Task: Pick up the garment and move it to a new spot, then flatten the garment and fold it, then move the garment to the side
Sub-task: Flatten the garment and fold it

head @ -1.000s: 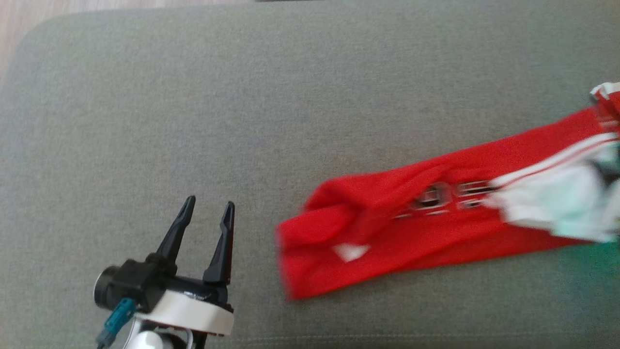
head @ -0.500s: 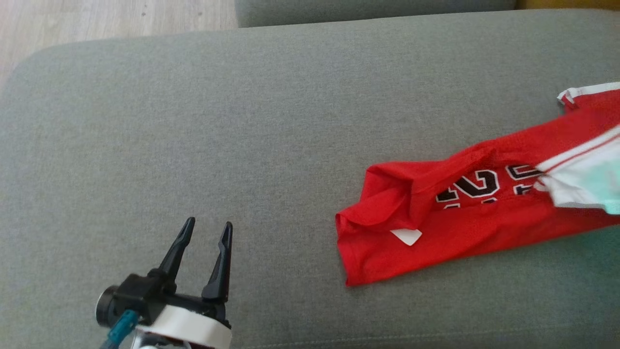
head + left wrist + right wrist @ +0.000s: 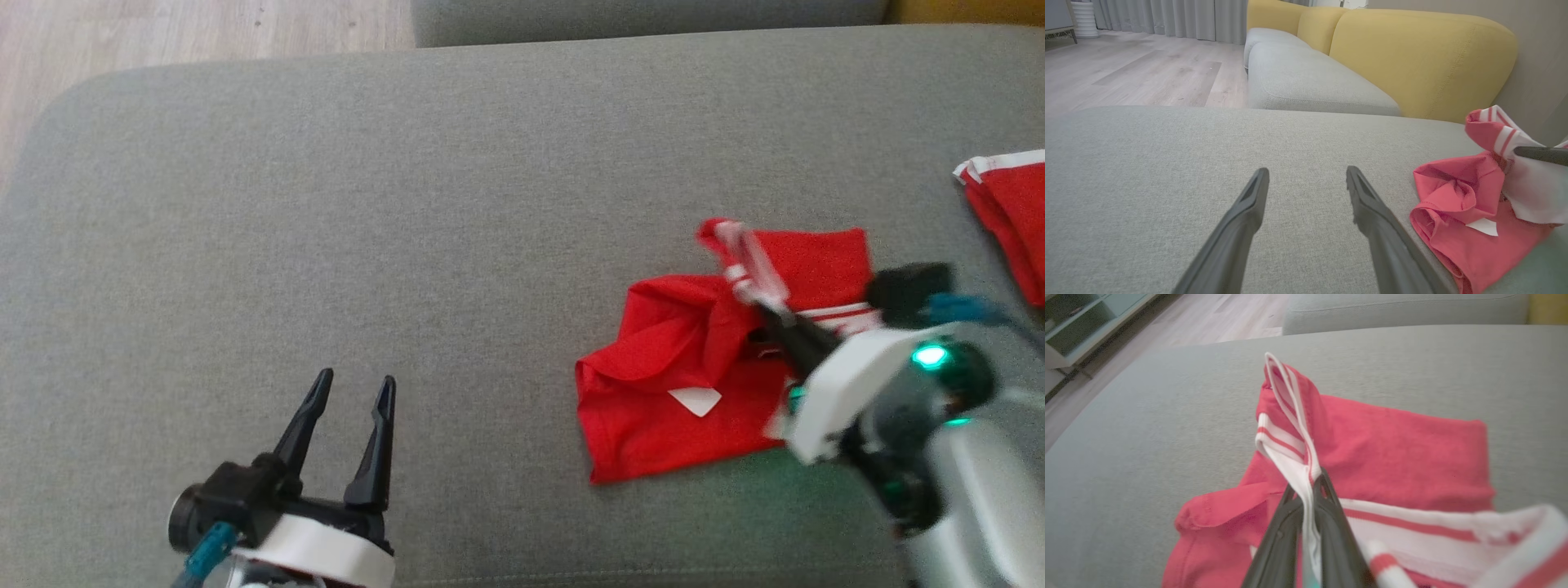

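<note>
While the right gripper [image 3: 763, 309] reaches in from the lower right of the head view, its jaws are clamped on the white-and-red striped band [image 3: 747, 265] of a red jersey garment [image 3: 653, 425]. The right wrist view shows this closely: the two dark fingers [image 3: 1278, 543] meet around a thin fold of that band [image 3: 1290, 433], which rises past their tips.

Most of the red jersey garment [image 3: 1392, 457] lies bunched and creased on a broad grey woven-fabric seat cushion [image 3: 408, 204], right of centre in the head view. A small white tag [image 3: 695, 400] shows on the cloth near its front edge. At the far right edge of that view lies a separate patch of red cloth with a white border [image 3: 1008, 204], apart from the bunch; whether it belongs to the same piece cannot be told.

Over the bare cushion at the lower left hangs the left gripper [image 3: 357, 377], its jaws spread wide and holding nothing, well apart from the garment. From the left wrist view the garment [image 3: 1457, 245] sits just to the right of the parted fingers [image 3: 1241, 228]. Yellow rounded backrests [image 3: 1412, 53] stand behind the grey seat, and pale wooden floor [image 3: 1126, 73] lies beyond it.
</note>
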